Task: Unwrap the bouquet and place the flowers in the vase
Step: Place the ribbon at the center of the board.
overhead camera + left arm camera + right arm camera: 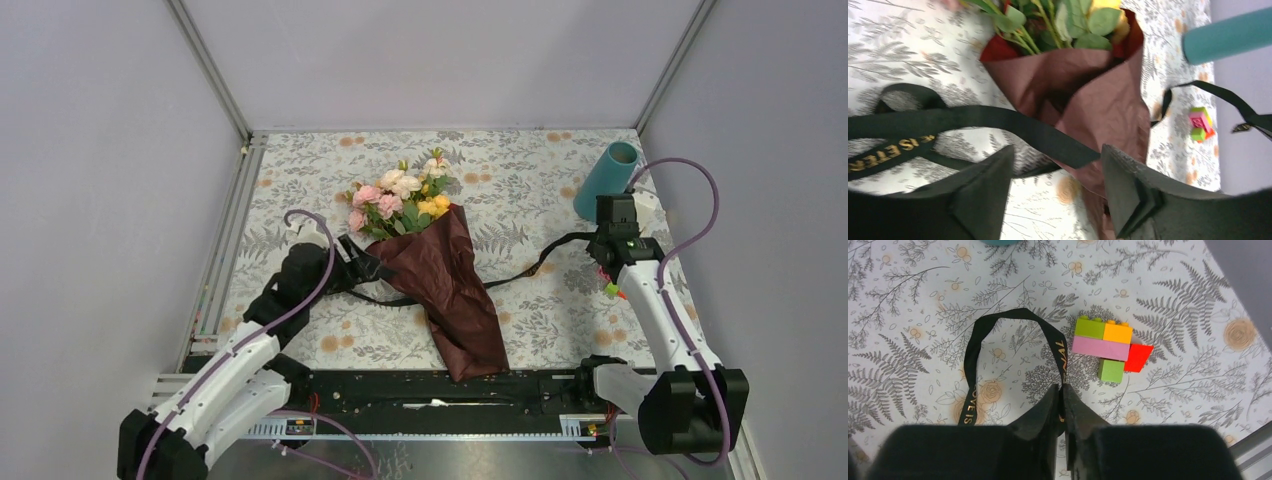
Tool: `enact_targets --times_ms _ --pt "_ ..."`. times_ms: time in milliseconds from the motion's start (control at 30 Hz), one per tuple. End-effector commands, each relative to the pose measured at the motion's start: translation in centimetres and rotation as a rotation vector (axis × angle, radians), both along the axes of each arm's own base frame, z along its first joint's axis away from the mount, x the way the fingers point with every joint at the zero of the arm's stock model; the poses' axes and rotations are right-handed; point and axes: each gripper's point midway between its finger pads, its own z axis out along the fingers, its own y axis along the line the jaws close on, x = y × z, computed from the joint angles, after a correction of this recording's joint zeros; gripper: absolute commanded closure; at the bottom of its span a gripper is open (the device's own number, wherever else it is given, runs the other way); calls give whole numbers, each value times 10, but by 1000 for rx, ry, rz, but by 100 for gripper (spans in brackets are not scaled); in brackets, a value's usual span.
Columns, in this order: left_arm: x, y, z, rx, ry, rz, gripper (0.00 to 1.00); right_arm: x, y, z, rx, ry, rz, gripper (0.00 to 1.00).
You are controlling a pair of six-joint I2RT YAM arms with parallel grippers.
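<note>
Bouquet: we see the bouquet (445, 285) of dark maroon crinkled paper lying flat on the fern-printed tablecloth (300, 180), wide mouth toward the back, narrow foot toward the arms' bases.
Flowers: the pink, cream and yellow flowers (400, 195) with green leaves stick out of the bouquet's far mouth, stems inside the paper.
Ribbon: the long black ribbon (973, 117) with gold lettering crosses the bouquet's middle and trails off to both of its sides.
Left pincer: we find the left pincer (1057, 150) just left of the bouquet, level with its wrapped middle. Its fingers are spread apart, released. The ribbon stretches across the gap, and we cannot tell whether it touches them.
Right pincer: the right pincer (1063, 387) is well to the bouquet's right, clenched on the ribbon, the black band pinched between its fingers.
Vase: the tall teal cylinder vase (605, 180) stands well right of the bouquet, farther back.
Block toy: a small multicoloured block toy (1103, 345) lies far to the bouquet's right, just beside the ribbon's loop.
</note>
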Motion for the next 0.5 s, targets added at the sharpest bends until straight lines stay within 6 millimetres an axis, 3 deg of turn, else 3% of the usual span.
enact_targets --times_ms 0,100,133,333,467 --pt "5 -14 31 -31 -106 25 28 11 2 0 46 -63 -30 74" --pt "2 -26 34 5 -113 -7 21 9 10 4 76 -70 6 30" --pt "2 -29 35 29 -114 -15 20 7 12 9 87 -88 20 21" --pt "5 -45 37 259 -111 -56 13 -5 40 25 189 -160 156 4" --pt "9 -56 39 336 -112 -88 10 -18 48 31 211 -170 209 1"
